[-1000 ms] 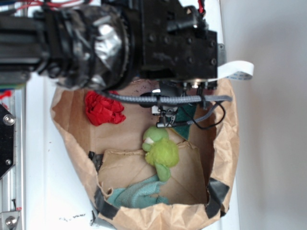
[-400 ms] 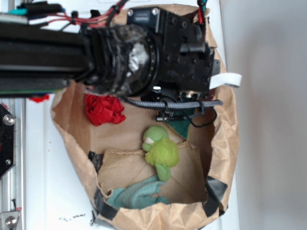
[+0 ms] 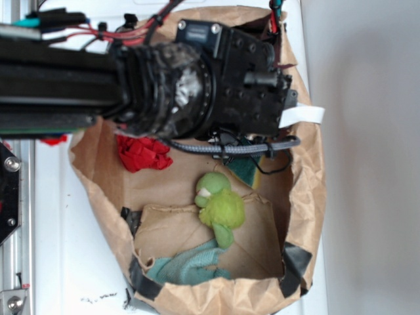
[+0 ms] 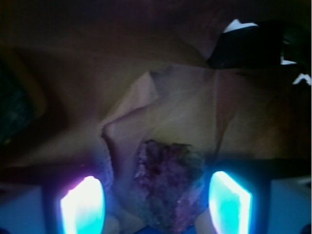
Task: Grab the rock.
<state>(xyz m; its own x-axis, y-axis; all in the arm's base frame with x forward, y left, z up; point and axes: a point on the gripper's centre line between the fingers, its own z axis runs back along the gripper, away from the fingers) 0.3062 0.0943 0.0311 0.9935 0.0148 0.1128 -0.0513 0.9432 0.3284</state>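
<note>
Around me is the crumpled brown paper bag (image 3: 308, 197), its walls rising on every side of my wrist, and my arm (image 3: 59, 85) reaches into its upper part so that from outside my own body hides whatever lies under me. Below my tool in the outside view sit the green plush toy (image 3: 220, 209) and a teal cloth (image 3: 187, 266), with the red crinkled ball (image 3: 141, 154) off to one side; none of them is between my fingers. My gripper (image 4: 156, 204) is spread wide, its two glowing fingertips (image 4: 82, 204) standing well apart at the bottom of my wrist view, one on each flank. The rock (image 4: 168, 187) lies between them, nearer the right-hand pad, resting on the folded paper floor of the bag. I judge it hard, dense for its size and not fragile, so a firm squeeze should do no harm; its rough, jagged faces ought to give good friction, though the lumps may let it twist if I pinch on a point. I would close across its broad middle, low down, where the flanks look fullest.
</note>
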